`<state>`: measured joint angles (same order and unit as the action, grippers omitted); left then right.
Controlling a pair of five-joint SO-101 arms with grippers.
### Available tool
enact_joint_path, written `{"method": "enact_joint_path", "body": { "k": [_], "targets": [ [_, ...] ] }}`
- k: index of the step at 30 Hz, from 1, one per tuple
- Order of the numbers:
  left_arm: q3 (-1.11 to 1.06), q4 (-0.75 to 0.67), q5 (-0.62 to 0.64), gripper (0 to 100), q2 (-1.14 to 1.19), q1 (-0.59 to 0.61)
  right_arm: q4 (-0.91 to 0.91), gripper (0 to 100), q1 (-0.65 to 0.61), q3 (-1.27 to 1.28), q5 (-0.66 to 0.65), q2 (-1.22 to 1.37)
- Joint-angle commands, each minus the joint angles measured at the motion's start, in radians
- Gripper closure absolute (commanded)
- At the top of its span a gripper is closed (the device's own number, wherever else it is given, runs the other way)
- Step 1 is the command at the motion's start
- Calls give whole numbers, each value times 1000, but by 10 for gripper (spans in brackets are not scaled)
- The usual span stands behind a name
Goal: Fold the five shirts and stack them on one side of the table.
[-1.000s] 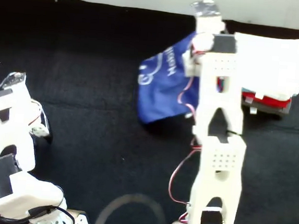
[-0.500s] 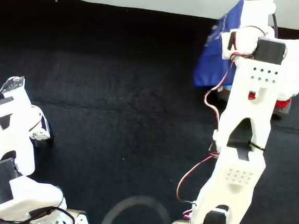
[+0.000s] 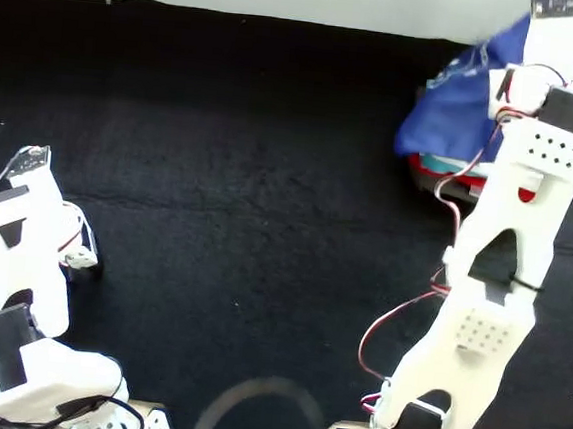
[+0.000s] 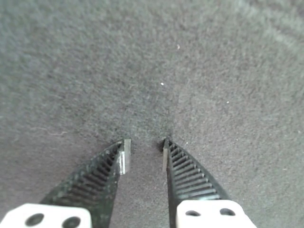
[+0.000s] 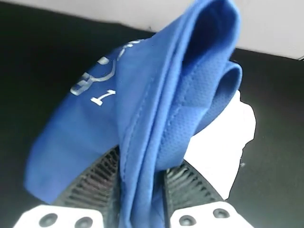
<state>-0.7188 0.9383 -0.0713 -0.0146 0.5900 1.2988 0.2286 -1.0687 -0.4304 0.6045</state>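
A: Left gripper [image 4: 144, 154], near, 8 o'clock?
B: Jaws slightly apart, empty, above the black cloth [image 4: 199, 71].
A: Blue shirt [image 3: 454, 117]?
B: Far, 1 o'clock. Right gripper [image 5: 142, 167] is clamped on it, and it drapes over the stack [image 3: 449, 171]. Long axis 1 to 7, loose end toward 7.

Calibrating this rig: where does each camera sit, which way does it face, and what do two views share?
High view: fixed above the table, looking down; left arm and right arm both show.
Left wrist view: on the left wrist, facing down past the open left gripper at black cloth.
Right wrist view: on the right wrist, facing past the right gripper at the blue shirt it clamps.
High and right wrist views share the blue shirt.
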Motion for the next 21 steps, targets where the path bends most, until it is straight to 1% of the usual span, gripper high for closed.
{"method": "enact_joint_path", "body": {
  "k": [1,6,13,17,19,21],
  "targets": [
    [-10,-12,0,870,2,-24,-74,993,36,-4,-72,44],
    [-10,-12,0,870,2,-24,-186,993,93,-4,-86,117],
    [-10,-12,0,870,2,-24,-223,984,117,-4,-86,139],
    [-10,-12,0,870,2,-24,-219,861,120,-4,-80,139],
    [-12,-12,0,870,2,-24,-226,831,131,-5,-5,137],
    [-12,-12,0,870,2,-24,-257,827,134,-25,60,142]
  ]
}}
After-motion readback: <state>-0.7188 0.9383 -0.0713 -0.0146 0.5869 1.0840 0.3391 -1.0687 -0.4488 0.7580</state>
